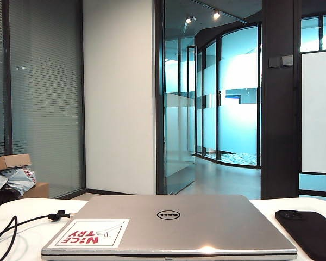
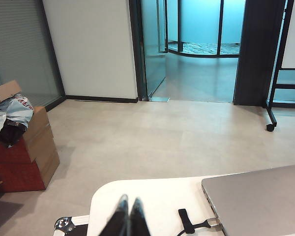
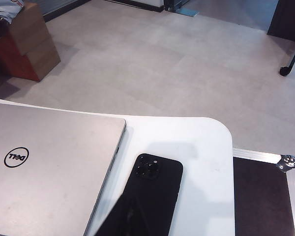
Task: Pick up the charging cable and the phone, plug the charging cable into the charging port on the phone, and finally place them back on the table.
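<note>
Here, one smooth white table (image 1: 27, 228) with rounded corners carries three things. Furthest left runs one thin black charging cable (image 1: 11, 227), a limp cord with a small black tie band; its pale plug tip (image 2: 214, 222) lies just beside the laptop's edge, ahead and to the right of the left gripper (image 2: 128, 202). That gripper hovers over the table's near edge, its two dark pointed fingers nearly closed. In the middle sits one closed laptop (image 1: 174, 225), brushed silver metal with a red-lettered sticker (image 1: 91, 233). To the right lies one phone (image 3: 152, 194), a flat matte-black slab with rounded corners, camera bump up. The right gripper (image 3: 119, 221) shows only as a dark blurred shape over the phone's near end, shut.
</note>
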Tool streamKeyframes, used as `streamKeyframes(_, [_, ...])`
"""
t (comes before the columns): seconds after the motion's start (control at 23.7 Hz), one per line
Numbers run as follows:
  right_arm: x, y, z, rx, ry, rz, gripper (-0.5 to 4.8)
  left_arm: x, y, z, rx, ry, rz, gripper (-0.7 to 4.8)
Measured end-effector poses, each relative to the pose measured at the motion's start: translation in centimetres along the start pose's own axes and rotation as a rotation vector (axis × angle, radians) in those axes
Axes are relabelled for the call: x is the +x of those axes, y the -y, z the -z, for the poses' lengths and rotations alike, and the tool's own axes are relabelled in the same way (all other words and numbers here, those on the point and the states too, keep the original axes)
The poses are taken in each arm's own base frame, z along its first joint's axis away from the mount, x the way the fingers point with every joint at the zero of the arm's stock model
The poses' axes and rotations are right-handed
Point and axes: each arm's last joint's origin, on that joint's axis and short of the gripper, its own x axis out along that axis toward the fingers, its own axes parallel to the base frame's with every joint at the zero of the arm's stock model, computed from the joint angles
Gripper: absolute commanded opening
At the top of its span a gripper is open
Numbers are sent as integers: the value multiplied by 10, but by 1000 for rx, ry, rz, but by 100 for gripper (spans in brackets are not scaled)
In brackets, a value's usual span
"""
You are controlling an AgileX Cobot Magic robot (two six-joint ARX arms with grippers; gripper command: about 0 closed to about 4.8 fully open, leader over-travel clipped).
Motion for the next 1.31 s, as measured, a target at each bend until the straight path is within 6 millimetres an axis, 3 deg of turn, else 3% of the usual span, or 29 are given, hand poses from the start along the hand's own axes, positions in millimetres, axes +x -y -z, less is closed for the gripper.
streamKeyframes(0.21, [0,1,0,0,-1,19,-5,0,0,0,0,0,0,-5])
streamKeyframes(0.3, [0,6,5,-4,18,204,-5,0,0,0,0,0,0,-5])
streamKeyframes(0.38, [-2,7,11,-6,61,275,-5,0,0,0,0,0,0,-5])
streamKeyframes(0.63, [-8,5,26,-19,256,295,-5,0,0,0,0,0,0,-5])
streamKeyframes(0.89, [-5,4,54,-24,327,297,-5,0,0,0,0,0,0,-5])
streamKeyframes(1.1, [2,5,63,-25,333,292,-5,0,0,0,0,-1,-1,-5])
streamKeyframes(1.31, [0,5,60,-28,372,290,-5,0,0,0,0,0,-1,-5])
